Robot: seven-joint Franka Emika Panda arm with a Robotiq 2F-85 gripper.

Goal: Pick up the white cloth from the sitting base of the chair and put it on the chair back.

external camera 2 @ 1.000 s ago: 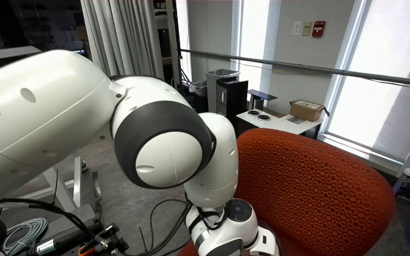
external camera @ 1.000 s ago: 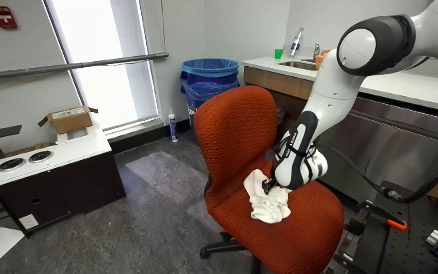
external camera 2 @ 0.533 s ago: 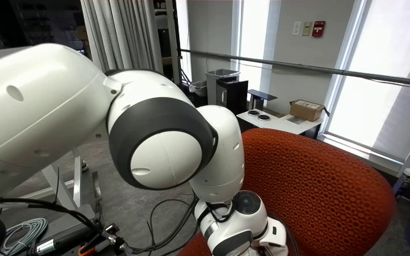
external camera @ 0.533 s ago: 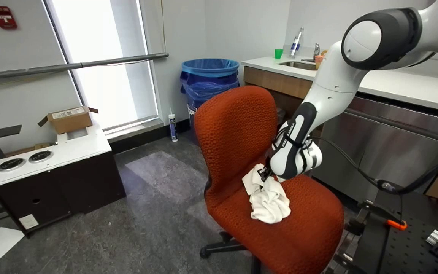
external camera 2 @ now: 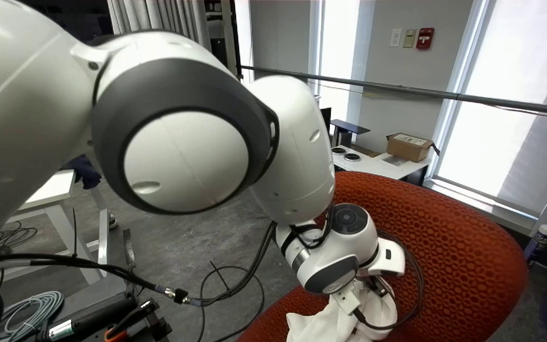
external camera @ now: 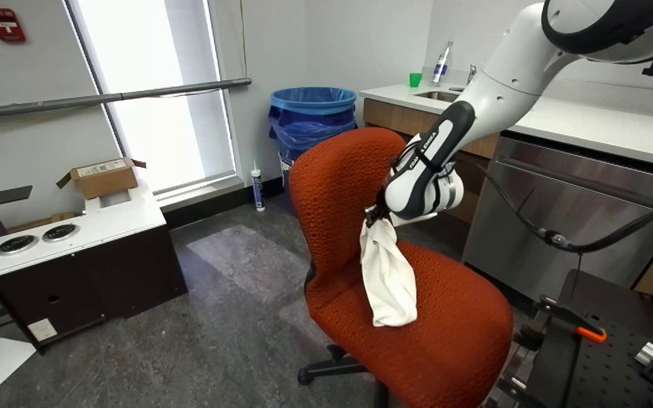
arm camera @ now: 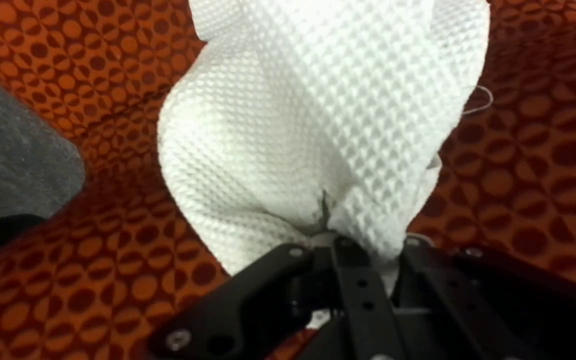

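The cloth (external camera: pixel 389 277) hangs below the gripper (arm camera: pixel 380 247), which pinches a bunched fold at the upper end; the low end touches the seat (external camera: pixel 459 340) underneath. The back (external camera: pixel 343 175) stands near the gripper, its top edge above. The pinch looks small, so dragging on the seat could tug the cloth loose. Crossing too low could jam the gripper against the back, and a lopsided drape could slide off on release.
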